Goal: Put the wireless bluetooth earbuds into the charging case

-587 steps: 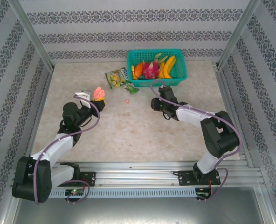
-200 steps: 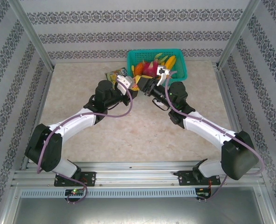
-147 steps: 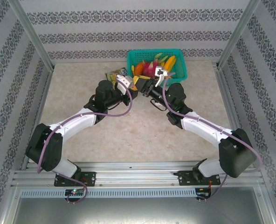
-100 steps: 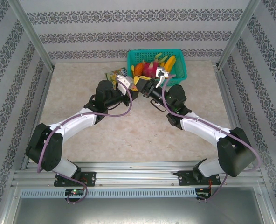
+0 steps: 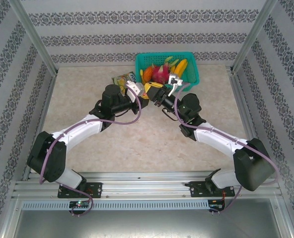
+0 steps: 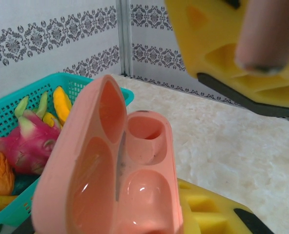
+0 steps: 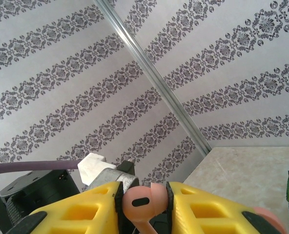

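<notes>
In the top view, the left claw and right claw meet almost tip to tip just above the centre of the frame. They are right below a teal basket of fruit. A packet lies on the table to their left.

In the left wrist view, the pink case sits in the lower middle. Its lid is swung open to the left and both hollows face the camera. The left claw is closed on it, with one yellow finger against its lower right side. At the upper right, apart from the case, is a yellow finger of the right claw with the blurred pink earbud.

In the right wrist view, at the bottom centre, the earbud's head is pinched between the right claw's narrowed yellow fingers. Patterned wall fills most of the rest of the frame.
</notes>
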`<control>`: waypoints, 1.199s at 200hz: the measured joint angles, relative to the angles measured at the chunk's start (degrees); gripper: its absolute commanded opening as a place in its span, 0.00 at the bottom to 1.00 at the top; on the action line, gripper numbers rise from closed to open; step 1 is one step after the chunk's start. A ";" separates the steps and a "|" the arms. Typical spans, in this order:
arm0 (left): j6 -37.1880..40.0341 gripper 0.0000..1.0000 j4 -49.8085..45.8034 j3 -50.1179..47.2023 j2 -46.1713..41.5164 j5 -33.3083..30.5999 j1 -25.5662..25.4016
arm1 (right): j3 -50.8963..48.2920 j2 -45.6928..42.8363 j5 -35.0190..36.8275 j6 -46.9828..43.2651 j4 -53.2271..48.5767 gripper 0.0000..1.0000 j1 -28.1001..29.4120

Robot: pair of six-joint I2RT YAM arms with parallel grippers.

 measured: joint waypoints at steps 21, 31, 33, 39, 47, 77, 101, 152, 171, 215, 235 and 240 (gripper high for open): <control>0.09 0.00 0.07 0.24 -0.48 0.24 0.00 | -1.29 -1.01 0.00 -0.02 -0.70 0.31 -0.39; 0.09 0.00 0.11 0.28 -0.83 0.24 0.00 | -1.73 -1.31 0.00 -0.02 -1.25 0.31 -0.48; 0.09 0.00 0.11 0.28 -0.87 0.24 0.00 | -1.79 -1.40 0.00 0.00 -1.38 0.31 -0.48; 0.09 0.00 0.11 0.28 -1.03 0.26 0.00 | -1.86 -1.49 0.00 -0.02 -1.60 0.31 -0.48; 0.09 0.00 0.11 0.28 -1.18 0.26 0.00 | -1.88 -1.57 0.00 -0.02 -1.86 0.31 -0.48; 0.09 0.00 0.11 0.59 -1.27 0.44 0.00 | -1.88 -1.66 -0.07 0.00 -2.01 0.30 -0.48; 0.07 0.00 0.15 1.22 -1.27 0.68 0.00 | -1.88 -1.60 -0.07 0.00 -2.03 0.31 -0.44; 0.04 0.00 0.17 1.33 -1.27 0.87 0.02 | -1.86 -1.05 -0.09 -0.02 -2.12 0.31 -0.42; -0.09 0.00 0.15 1.33 -1.27 0.79 0.04 | -1.46 -0.79 -0.13 -0.02 -2.14 0.31 -0.42; -0.42 0.00 0.15 1.33 -1.25 0.17 0.09 | -0.81 0.04 -0.31 -0.04 -2.14 0.30 -0.42; -0.63 0.00 0.15 1.33 -1.25 -0.11 0.17 | -0.26 0.63 -0.31 -0.04 -2.16 0.30 -0.42; -0.66 0.00 0.15 1.33 -1.25 -0.24 0.17 | -0.20 0.79 -0.31 -0.04 -2.16 0.30 -0.42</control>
